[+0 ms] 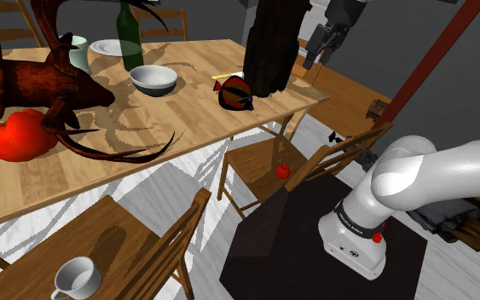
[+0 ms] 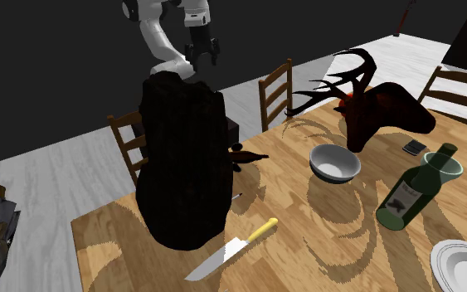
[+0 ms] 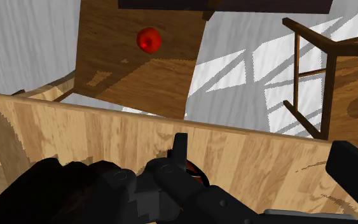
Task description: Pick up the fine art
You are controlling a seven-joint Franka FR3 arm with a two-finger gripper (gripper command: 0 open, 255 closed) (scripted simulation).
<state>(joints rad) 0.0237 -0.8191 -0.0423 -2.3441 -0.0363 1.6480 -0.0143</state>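
art (image 2: 182, 166): upright on table (image 2: 323, 240), long axis vertical
arm (image 1: 417, 170): reaching high, hand pointing down near art's top
fingers (image 3: 355, 175): we read wide, empty

White rounded arm (image 1: 408, 175), dark joint bands, small red dots, perhaps buttons; all-black gripper (image 2: 201, 55).

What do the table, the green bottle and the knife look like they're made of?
Table: wood, light and matte, with plain grain streaks. Bottle: dark green and somewhat see-through at the neck, so probably glass. Knife: pale grey blade, likely metal; yellow handle, perhaps plastic, hard to tell.
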